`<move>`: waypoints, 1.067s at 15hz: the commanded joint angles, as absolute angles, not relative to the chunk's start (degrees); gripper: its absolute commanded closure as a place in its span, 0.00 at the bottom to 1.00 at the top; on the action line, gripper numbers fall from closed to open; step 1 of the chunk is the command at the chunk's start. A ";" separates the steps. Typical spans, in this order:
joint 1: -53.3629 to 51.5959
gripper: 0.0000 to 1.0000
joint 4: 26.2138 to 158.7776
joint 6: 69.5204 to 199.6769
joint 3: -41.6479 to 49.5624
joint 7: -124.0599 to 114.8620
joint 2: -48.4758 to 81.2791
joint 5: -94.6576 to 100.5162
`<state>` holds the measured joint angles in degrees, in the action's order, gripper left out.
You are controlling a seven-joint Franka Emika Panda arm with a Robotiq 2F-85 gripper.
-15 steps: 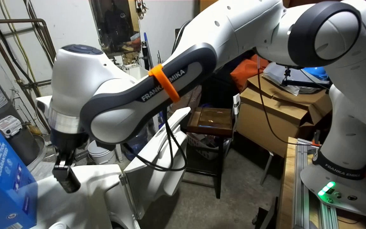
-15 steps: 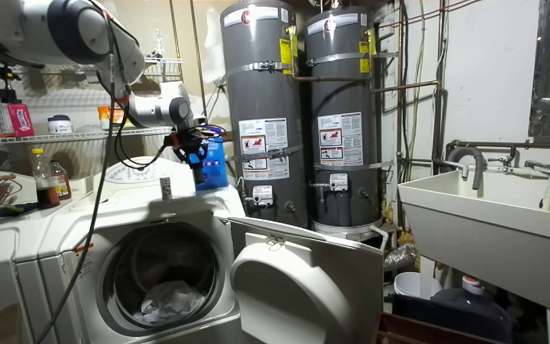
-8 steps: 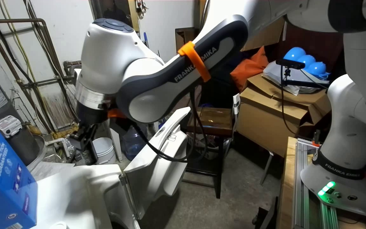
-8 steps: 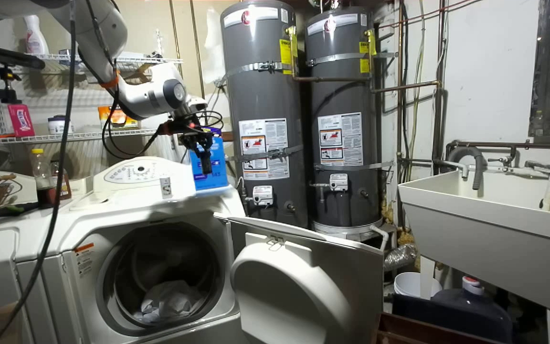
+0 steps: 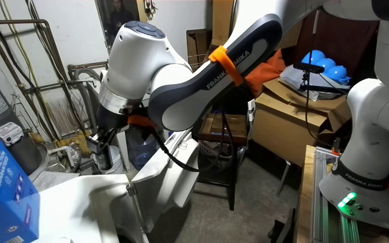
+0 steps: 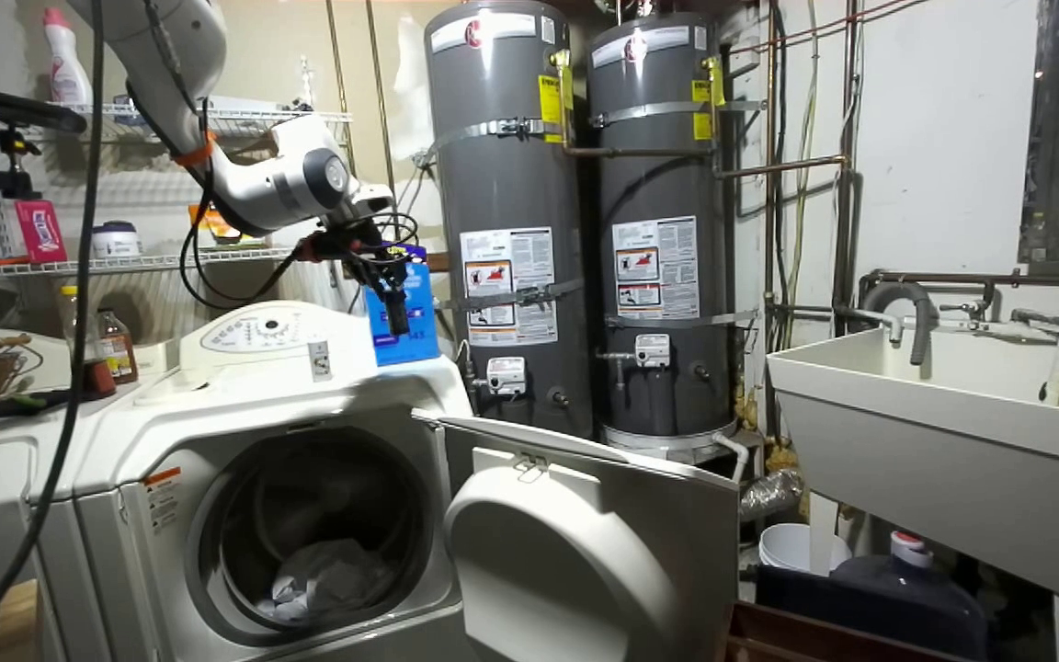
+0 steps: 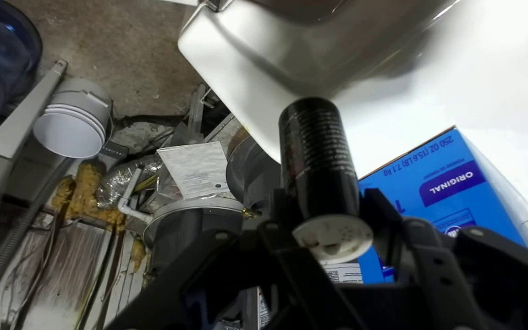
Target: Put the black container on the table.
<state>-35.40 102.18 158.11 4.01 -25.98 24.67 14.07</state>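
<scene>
The black container (image 7: 319, 156) is a dark cylinder with printed text and a pale round end. My gripper (image 7: 323, 199) is shut on it near the pale end, a finger on each side. In both exterior views the gripper (image 5: 102, 143) (image 6: 389, 280) points down and the container (image 5: 105, 161) (image 6: 398, 319) hangs below it, in the air near the far edge of the white machine. The table (image 5: 226, 126) has a square dark-brown top and black legs. It stands beyond the machine's open door, well away from the gripper. The table is not seen in the wrist view.
The white machine (image 6: 309, 405) has its door (image 6: 575, 542) swung open between container and table. A blue detergent box (image 5: 8, 195) stands on the machine. A white basin (image 6: 934, 414), grey water heaters (image 6: 516, 193) and a large cardboard box (image 5: 285, 125) stand around.
My gripper has moved with the container, up from the machine's top and rightward in both exterior views, toward the machine's far edge. The grip stays shut. The door and table have not moved.
</scene>
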 commanded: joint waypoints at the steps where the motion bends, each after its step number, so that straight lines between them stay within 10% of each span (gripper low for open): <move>1: -35.10 0.80 106.32 159.02 6.68 -32.09 21.65 17.00; 16: -56.20 0.80 137.71 147.32 48.25 -83.66 -9.87 55.45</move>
<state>-56.17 130.46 155.64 47.46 -79.27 1.11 48.42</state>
